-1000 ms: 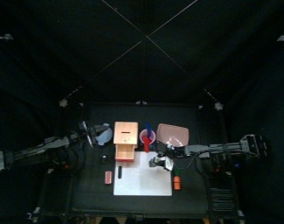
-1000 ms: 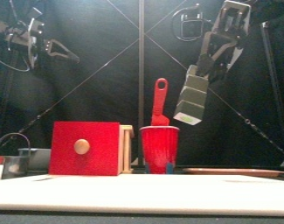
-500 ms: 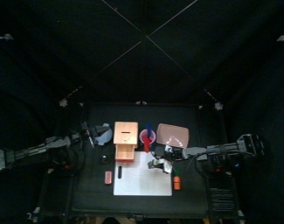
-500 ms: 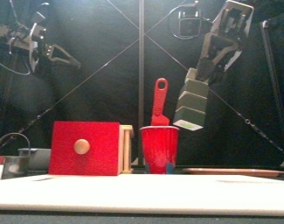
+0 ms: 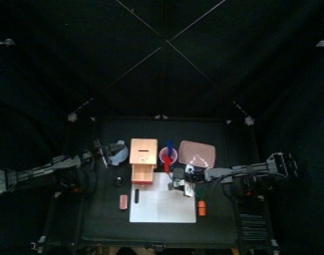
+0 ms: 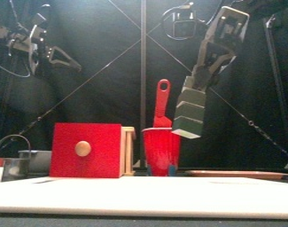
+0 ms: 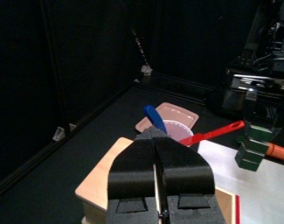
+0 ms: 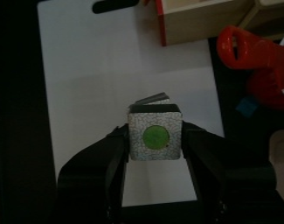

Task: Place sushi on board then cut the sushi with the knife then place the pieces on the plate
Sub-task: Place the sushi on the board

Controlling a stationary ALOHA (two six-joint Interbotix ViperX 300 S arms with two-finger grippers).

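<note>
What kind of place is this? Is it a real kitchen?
Probably not; it looks like a robot practice booth. Black curtains surround a small table holding a white cutting board and a red cup with a red toy knife.

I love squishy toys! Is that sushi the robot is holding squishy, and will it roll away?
Probably stiff: the toy sushi roll looks square, not squashed, in the right gripper. Its flat sides suggest it won't roll on the white cutting board below. Likely light too: two jaws alone hold it up.
</note>
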